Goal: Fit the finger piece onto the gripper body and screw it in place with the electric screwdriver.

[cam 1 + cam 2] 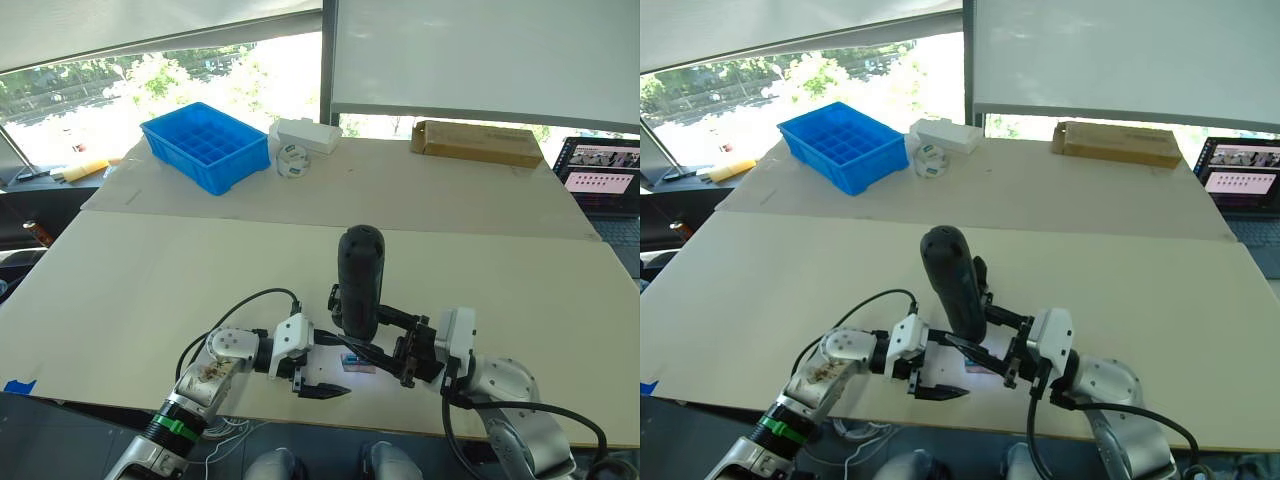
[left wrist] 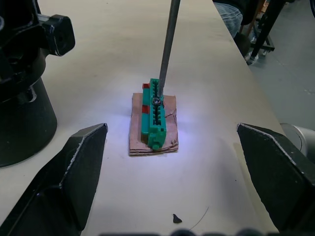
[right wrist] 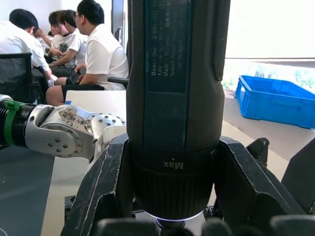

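My right gripper (image 3: 172,196) is shut on the electric screwdriver (image 1: 360,282), a thick black tool held upright near the table's front edge. Its thin metal bit (image 2: 167,49) points down onto a small tan-and-green block (image 2: 153,118) lit by the tool's lamp. My left gripper (image 2: 172,130) is open, one finger on each side of the block without touching it. A black blocky thing on a round base (image 2: 24,98), apparently the gripper body, stands just beyond the screwdriver and is mostly hidden by it in the eye views. The finger piece seems to be on the gripper body.
At the back of the table stand a blue compartment bin (image 1: 205,145), a white box (image 1: 305,133), a small roll (image 1: 291,160) and a long cardboard box (image 1: 477,142). A laptop (image 1: 600,175) sits at the far right. Several people (image 3: 93,44) sit beyond the table's left end.
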Tool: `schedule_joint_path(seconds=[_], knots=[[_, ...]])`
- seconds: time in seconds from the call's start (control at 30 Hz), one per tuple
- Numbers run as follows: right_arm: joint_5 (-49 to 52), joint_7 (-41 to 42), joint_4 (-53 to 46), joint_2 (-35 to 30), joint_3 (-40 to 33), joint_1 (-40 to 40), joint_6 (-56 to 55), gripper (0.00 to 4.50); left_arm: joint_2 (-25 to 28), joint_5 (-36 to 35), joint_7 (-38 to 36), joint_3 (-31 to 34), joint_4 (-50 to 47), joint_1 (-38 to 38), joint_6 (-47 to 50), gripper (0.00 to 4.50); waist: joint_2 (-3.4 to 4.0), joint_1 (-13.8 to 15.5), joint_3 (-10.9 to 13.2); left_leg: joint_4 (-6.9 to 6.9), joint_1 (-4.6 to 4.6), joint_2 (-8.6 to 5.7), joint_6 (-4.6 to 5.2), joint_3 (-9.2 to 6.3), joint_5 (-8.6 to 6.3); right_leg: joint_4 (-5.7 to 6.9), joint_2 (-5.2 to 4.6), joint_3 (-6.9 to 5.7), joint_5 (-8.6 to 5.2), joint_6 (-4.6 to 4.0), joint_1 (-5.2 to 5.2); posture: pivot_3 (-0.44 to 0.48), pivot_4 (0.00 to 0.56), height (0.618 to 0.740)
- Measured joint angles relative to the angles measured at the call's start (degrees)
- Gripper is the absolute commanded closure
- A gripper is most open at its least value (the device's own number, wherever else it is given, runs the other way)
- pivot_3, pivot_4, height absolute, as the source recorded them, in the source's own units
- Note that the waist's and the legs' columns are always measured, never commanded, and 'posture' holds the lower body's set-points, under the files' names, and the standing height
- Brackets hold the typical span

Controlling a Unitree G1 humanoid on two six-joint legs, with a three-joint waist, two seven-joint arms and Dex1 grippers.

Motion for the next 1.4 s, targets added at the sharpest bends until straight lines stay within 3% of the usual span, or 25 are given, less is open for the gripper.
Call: schedule_joint_path(seconds=[1.4], knots=[[-0.43, -0.1, 0.77, 0.3, 0.76, -1.03, 0.01, 2.61, -0.17, 0.1, -0.13, -0.05, 1.87, 0.87, -4.96, 0.06, 0.0, -0.03, 0.0, 0.01, 0.02, 0.0, -0.02, 0.03, 0.01, 0.03, 0.03, -0.02, 0.0, 0.0, -0.01, 0.0, 0.15, 0.74]])
